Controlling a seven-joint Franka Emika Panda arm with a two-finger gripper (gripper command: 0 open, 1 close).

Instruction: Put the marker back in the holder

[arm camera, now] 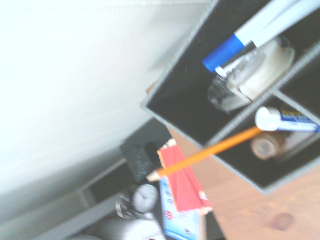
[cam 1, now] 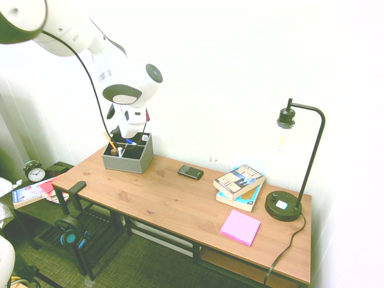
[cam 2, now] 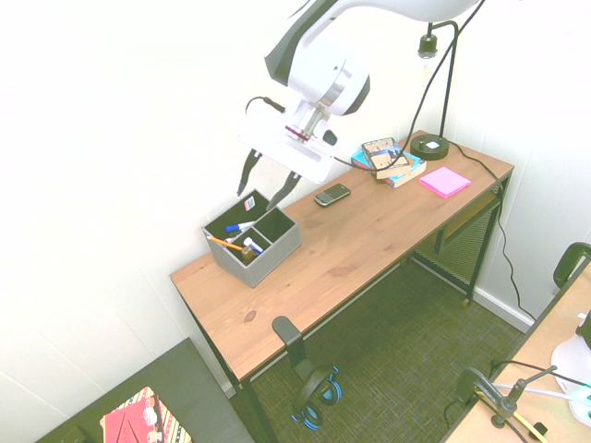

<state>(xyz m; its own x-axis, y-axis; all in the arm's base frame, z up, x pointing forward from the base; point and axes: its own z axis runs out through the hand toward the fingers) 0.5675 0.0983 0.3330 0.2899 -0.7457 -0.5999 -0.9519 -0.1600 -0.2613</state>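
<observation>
The pink sticky-note pad [cam 1: 240, 227] lay at the near edge of the wooden desk [cam 1: 174, 204], right of centre. Beyond it, the black lamp base [cam 1: 282, 207] stood near the right end. Just left of the base, the stacked books [cam 1: 240, 185] rested flat, and the dark phone [cam 1: 190, 172] lay further left, apart from them.

At the far left corner of the desk stood the grey holder [cam 1: 128, 157], seen also in the second exterior view [cam 2: 253, 244]. The orange pencil [cam 2: 224, 243] leaned out of one of its front compartments, its tip past the rim. The marker [cam 2: 240, 226] lay tilted inside the holder's large back compartment, the one nearest the wall, with its dark blue cap toward the holder's outer end. The wrist view showed the same marker [arm camera: 255, 35] resting over a roll of clear tape [arm camera: 250, 75] in that compartment, with another blue-and-white pen [arm camera: 287, 120] in the neighbouring section.

The gripper [cam 2: 270, 179] hung above the holder's back compartment, clear of the marker. Its two dark fingers [cam 2: 249, 169] were spread apart and held nothing.

On the low side shelf left of the desk sat a small alarm clock [cam 1: 35, 173] and a magazine [cam 1: 33, 193].
</observation>
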